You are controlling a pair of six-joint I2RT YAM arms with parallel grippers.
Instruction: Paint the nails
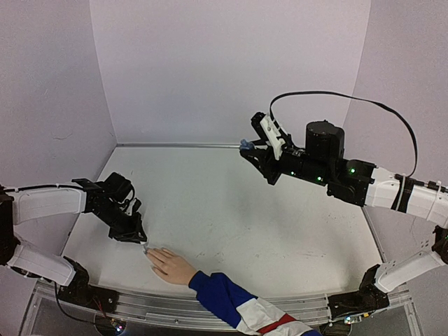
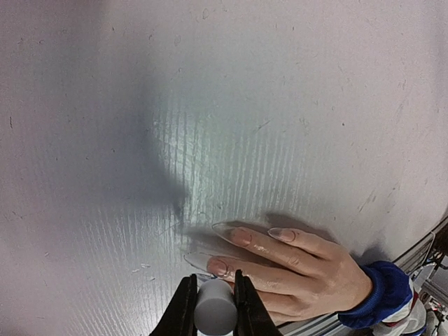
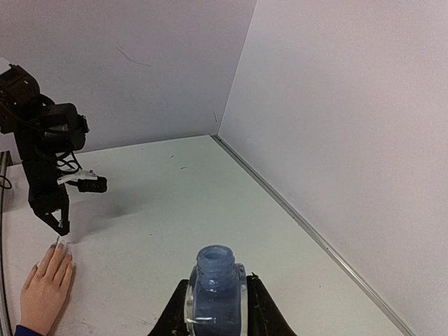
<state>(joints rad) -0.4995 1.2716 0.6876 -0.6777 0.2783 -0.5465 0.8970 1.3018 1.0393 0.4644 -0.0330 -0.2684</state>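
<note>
1. Step in hand: applying polish. The left gripper [image 1: 134,232] is clamped on the white cap [image 2: 215,311], presumably the brush handle. The bristles are not clearly visible.
2. Task's thing: the nails [image 2: 238,236], long and pale, are on the fingertips of the hand [image 1: 171,266]. It lies palm down at the near edge of the table [image 1: 231,210], left of centre, fingers pointing far-left. The sleeve [image 1: 231,301] trails off to the near right.
3. Left arm pose: reaches in low from the left with the wrist angled down. The cap hangs just over the nearest fingertip; actual contact cannot be confirmed.
4. Right arm pose: raised well above the far right of the table and well apart from the hand. The right gripper [image 1: 253,150] is closed around the blue bottle [image 3: 215,280], which stands upright with its neck uncapped.
5. Next move, as a judgement: lower the brush tip onto one nail and draw it lengthwise, then shift to the neighbouring nail. That needs fine sideways alignment and light pressure, and the bottle kept level for redipping.
</note>
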